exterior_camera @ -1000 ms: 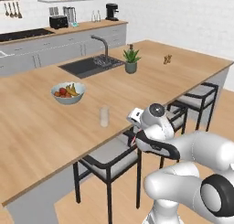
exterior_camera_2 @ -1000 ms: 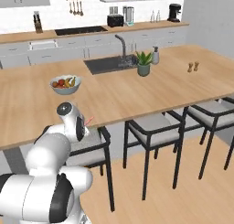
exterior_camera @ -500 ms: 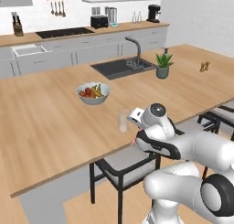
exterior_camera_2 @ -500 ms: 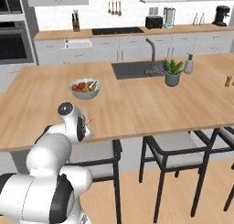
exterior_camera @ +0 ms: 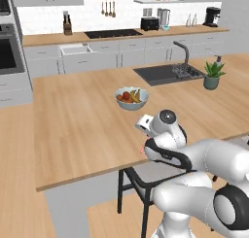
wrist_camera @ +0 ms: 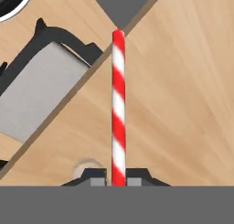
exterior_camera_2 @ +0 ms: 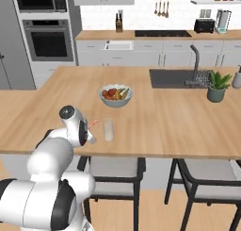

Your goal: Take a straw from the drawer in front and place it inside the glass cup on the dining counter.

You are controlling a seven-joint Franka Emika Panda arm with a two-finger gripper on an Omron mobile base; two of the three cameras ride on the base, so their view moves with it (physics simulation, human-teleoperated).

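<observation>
My gripper (wrist_camera: 118, 181) is shut on the straw (wrist_camera: 118, 109), a thin red-and-white striped stick that runs straight out from the fingertips. In the right base view the straw (exterior_camera_2: 92, 125) pokes up from the gripper (exterior_camera_2: 89, 135) at the near edge of the dining counter (exterior_camera_2: 164, 126). The clear glass cup (exterior_camera_2: 108, 129) stands upright just to its right, apart from it. A pale round rim low in the hand view may be the glass cup (wrist_camera: 88, 166). In the left base view the arm hides the glass. The drawer is in view in the back counter.
A white fruit bowl (exterior_camera_2: 115, 94) sits behind the glass on the counter. The dark sink with faucet (exterior_camera_2: 188, 77) and a potted plant (exterior_camera_2: 216, 86) are at the right. Black stools with grey seats (exterior_camera_2: 113, 171) stand under the counter's near edge.
The base has turned to the left, so the whole scene has shifted right in both base views. The straw stays held in the gripper, which has not changed its opening.
</observation>
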